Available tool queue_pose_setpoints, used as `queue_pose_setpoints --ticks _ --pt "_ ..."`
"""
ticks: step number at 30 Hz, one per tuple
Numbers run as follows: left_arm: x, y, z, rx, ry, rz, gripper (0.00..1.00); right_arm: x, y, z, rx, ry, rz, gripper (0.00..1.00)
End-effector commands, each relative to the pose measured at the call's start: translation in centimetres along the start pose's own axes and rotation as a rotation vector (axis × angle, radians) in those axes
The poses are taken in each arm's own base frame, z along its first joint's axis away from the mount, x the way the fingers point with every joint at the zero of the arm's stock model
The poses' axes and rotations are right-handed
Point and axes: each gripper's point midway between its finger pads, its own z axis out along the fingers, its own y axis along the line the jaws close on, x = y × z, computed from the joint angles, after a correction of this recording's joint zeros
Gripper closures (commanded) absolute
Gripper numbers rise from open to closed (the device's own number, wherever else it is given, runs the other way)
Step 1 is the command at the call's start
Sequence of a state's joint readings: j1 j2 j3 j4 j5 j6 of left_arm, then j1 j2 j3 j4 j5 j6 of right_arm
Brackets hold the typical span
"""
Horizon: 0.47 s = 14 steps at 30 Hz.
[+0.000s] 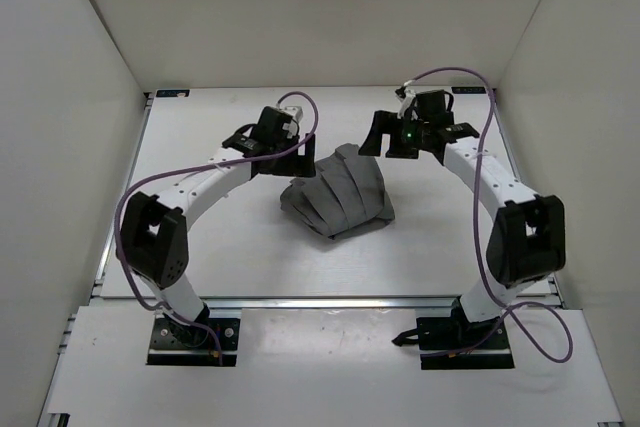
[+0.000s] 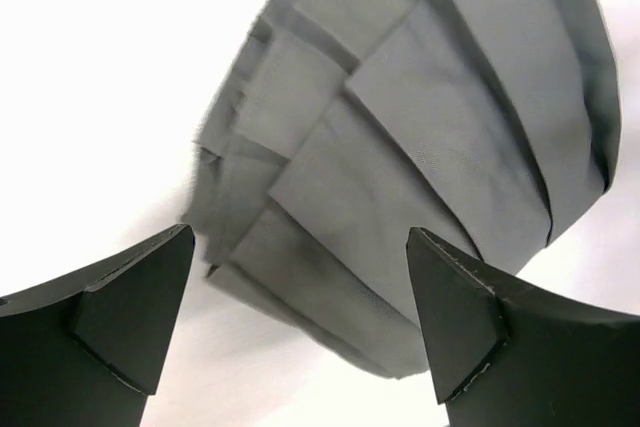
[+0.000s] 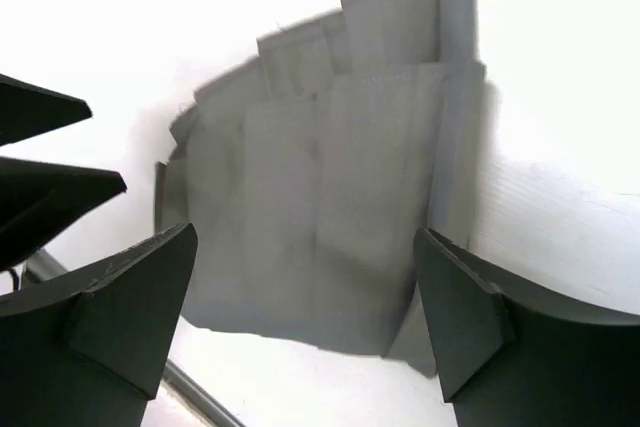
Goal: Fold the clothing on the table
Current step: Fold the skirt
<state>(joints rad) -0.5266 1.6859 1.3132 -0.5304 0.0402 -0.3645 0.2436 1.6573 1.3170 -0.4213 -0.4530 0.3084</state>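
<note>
Bare tabletop (image 1: 230,247) from 4 round to 8 o'clock of the clothing (image 1: 338,192): room to pass. Blocked at 11 by the left hand (image 1: 300,155), at 1 by the right hand (image 1: 388,139), fingers spread wide. Hemmed by white walls (image 1: 60,147) at 9, 12 and 3.

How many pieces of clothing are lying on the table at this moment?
1. The clothing lies near the middle of the table, a grey pleated piece folded over and fairly flat. A second piece hidden under it cannot be excluded.
</note>
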Motion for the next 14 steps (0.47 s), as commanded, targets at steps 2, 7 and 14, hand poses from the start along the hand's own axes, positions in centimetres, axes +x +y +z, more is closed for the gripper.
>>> queue_pose_setpoints --ticks 2,7,14 --pt "-0.1 2.5 -4.6 -0.110 0.018 0.081 0.01 -2.4 -0.1 -4.1 0.112 -0.111 -0.065 0.12" --pt "1.5 4.8 -7.3 -0.148 -0.017 0.053 0.02 1.3 -3.0 -5.5 0.271 -0.045 -0.042 0.09" --pt "4.7 6.4 -8.4 -0.184 0.020 0.040 0.02 6.5 -3.8 -5.8 0.278 0.021 0.010 0.04"
